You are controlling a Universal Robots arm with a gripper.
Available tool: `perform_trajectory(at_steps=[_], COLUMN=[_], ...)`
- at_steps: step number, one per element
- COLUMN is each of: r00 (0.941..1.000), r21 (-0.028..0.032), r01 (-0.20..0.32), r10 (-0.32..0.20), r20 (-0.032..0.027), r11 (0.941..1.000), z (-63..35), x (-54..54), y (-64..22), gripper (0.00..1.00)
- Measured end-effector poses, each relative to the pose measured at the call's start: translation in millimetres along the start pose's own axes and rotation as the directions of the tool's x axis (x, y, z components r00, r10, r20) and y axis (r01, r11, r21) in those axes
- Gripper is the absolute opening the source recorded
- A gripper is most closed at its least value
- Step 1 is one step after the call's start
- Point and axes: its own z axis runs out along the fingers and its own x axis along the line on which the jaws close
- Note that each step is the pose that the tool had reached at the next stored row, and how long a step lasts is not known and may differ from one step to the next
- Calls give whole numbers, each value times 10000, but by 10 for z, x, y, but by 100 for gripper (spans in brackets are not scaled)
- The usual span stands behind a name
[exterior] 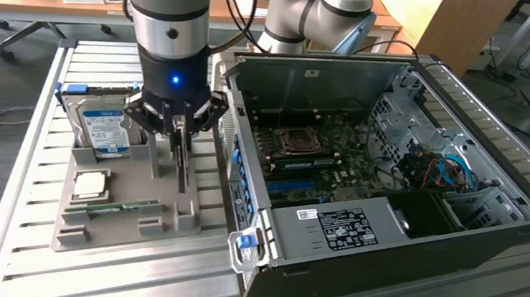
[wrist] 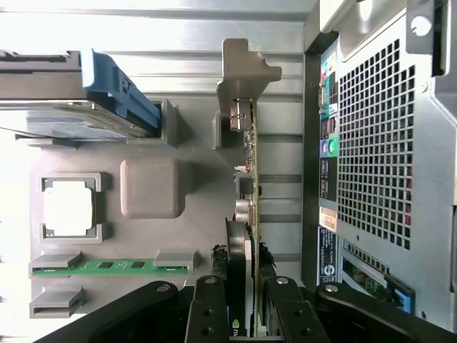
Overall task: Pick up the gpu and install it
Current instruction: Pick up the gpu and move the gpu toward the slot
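Observation:
The gpu (exterior: 183, 164) hangs on edge above the grey holder tray (exterior: 119, 231), a thin green card with a black cooler. In the wrist view the gpu (wrist: 251, 171) runs away from me, its silver end bracket (wrist: 244, 68) at the far end. My gripper (exterior: 182, 128) hangs straight down over the card. My gripper (wrist: 243, 296) has one black finger (wrist: 208, 309) on each side of the card's near end, pressed against the board and cooler. The card is lifted out of the tray.
On the tray (wrist: 150, 189) are a hard drive (exterior: 103, 131) with a blue-white label, a silver CPU (exterior: 89, 185) and a green memory stick (exterior: 121, 206). The open computer case (exterior: 389, 166) lies close on the exterior view's right, motherboard exposed.

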Motion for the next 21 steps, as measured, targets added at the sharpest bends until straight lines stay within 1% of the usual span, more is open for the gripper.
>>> perform_trajectory(at_steps=[7, 10, 21], r00=[10000, 10000, 10000], r21=[-31, -34, -34], r01=[-1, -1, -1], r10=[1, 1, 1], r20=[0, -1, 0], r11=[10000, 10000, 10000], z=[-276, -353, -360], x=[-6, -8, -8], y=[13, 17, 18], gripper=[27, 27, 27])
